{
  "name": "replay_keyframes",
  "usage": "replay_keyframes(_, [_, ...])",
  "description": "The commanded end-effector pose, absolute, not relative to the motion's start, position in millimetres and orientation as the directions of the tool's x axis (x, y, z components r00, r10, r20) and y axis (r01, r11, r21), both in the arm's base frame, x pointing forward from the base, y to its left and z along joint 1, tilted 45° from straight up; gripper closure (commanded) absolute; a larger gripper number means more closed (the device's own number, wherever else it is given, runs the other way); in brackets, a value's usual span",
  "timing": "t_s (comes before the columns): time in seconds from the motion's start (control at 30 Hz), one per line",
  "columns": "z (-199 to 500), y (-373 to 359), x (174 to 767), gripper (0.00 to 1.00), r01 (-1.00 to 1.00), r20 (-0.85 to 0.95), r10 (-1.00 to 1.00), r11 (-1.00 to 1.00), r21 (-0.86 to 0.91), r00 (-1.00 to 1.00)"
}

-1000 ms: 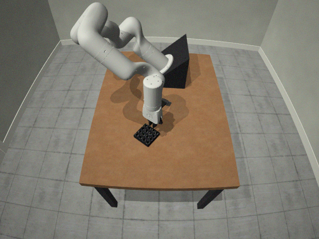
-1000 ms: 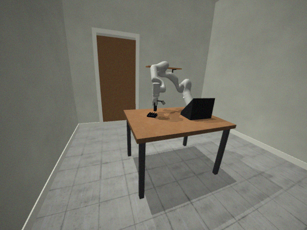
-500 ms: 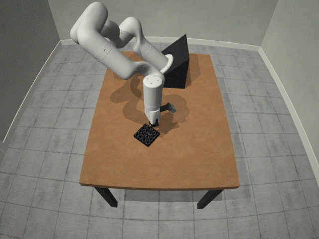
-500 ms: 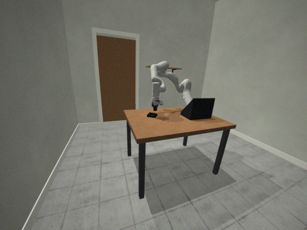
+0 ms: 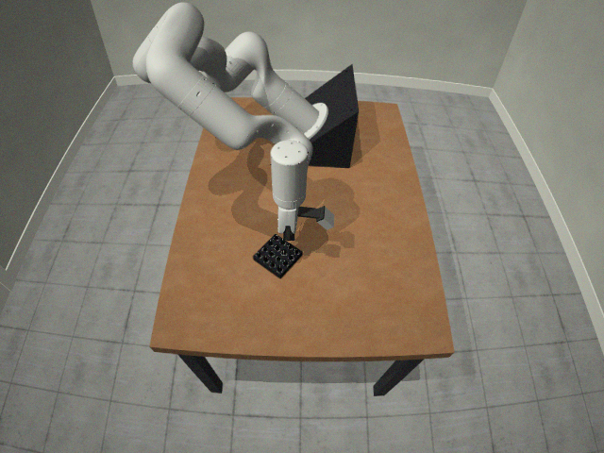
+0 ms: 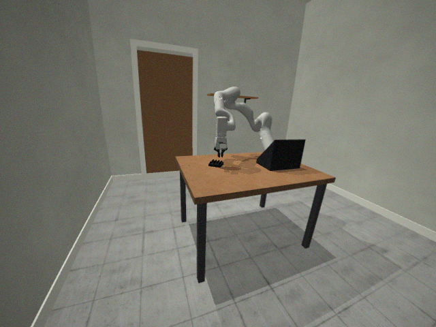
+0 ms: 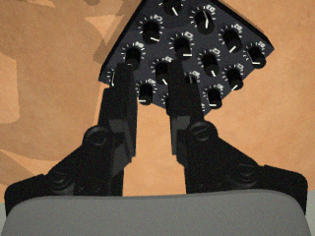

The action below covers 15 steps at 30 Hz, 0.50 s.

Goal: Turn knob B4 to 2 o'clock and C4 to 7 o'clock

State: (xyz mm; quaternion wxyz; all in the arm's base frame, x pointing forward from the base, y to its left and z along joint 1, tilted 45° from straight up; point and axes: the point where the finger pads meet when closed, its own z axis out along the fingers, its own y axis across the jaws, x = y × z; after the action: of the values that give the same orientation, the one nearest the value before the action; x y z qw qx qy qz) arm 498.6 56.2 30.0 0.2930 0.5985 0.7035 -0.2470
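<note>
The black knob box (image 5: 266, 267) (image 6: 215, 163) (image 7: 134, 34) stands on its feet on the brown table (image 5: 341, 293) (image 6: 246, 182), turned about 45 degrees to the table edges. Its sixteen black knobs with white lines show in the wrist view; the printed names are too small to read. My gripper (image 5: 288, 235) (image 6: 220, 154) (image 7: 151, 82) points straight down and hangs a little above the box's rear corner region. Its fingers stand a narrow gap apart with nothing between them. They touch no knob.
A large black wedge-shaped block (image 5: 336, 126) (image 6: 283, 154) stands at the back of the table, by the arm's base. A small shelf (image 6: 246, 97) is on the wall behind the arm.
</note>
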Motion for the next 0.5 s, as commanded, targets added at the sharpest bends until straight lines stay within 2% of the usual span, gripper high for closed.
replay_keyframes(0.0, [30.8,57.2,499.0,0.81,0.991,-0.706,0.708,0.105,0.078,-0.02])
replay_keyframes(0.2, [31.5,57.9,498.9,0.81,0.985,-0.689,0.715,0.009,0.172,0.114])
replay_keyframes(0.47, [31.7,58.1,498.9,0.81,0.982,-0.685,0.715,-0.009,0.19,0.139])
